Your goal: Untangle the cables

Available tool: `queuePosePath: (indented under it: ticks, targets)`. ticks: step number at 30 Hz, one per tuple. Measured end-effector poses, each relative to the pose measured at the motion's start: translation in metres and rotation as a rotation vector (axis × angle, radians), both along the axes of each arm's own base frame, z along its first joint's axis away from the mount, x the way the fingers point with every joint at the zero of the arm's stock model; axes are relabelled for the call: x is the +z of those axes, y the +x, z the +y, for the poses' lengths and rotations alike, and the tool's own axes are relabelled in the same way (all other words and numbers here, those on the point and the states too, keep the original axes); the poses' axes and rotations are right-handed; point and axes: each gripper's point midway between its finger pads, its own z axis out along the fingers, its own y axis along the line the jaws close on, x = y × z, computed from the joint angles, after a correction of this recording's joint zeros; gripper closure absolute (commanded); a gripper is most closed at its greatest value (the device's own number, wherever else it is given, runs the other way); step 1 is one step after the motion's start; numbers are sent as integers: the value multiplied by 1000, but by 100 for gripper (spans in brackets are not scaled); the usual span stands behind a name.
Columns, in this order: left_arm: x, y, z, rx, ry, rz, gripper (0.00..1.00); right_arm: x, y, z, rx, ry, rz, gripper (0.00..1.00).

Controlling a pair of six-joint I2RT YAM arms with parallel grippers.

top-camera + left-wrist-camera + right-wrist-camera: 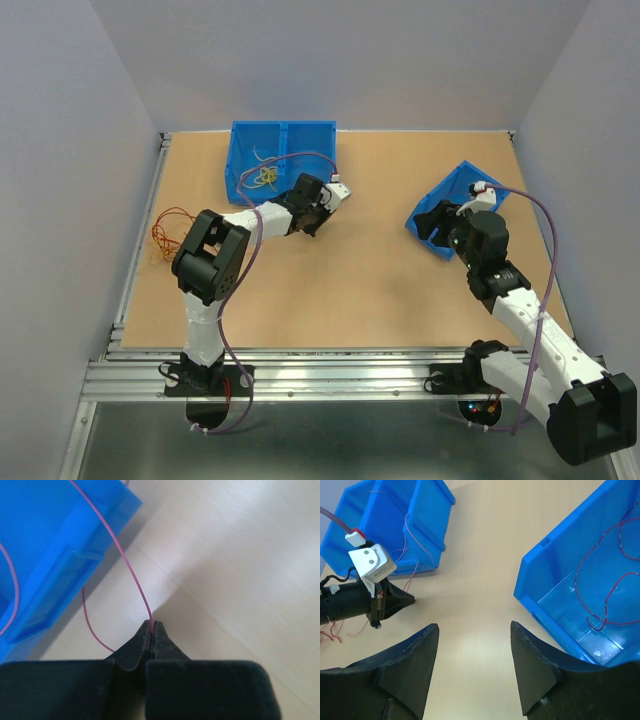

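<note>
Two grippers | left gripper [151,628] clenched on magenta cable [135,580], lower centre, beside blue bin [45,540] at upper left | right gripper [474,629] spread apart | red cable [577,580] inside second bin [540,575], right of frame

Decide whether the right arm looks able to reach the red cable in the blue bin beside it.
Probably yes. The right gripper is open just beside the blue bin, whose top is open, and the red cable lies uncovered inside it.
</note>
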Motion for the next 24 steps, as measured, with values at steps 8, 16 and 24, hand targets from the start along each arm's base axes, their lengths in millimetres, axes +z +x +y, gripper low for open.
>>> queuePosePath:
  ticks: [8, 16, 24]
  targets:
    - [43, -34, -42, -168, -213, 125, 100, 4, -4, 0, -3, 18, -16, 36]
    - [115, -36, -85, -339, -440, 140, 100, 3, -4, 0, -3, 19, -13, 36]
    - [138, 3, -47, -245, -524, 105, 100, 4, -3, 0, -3, 19, -15, 37]
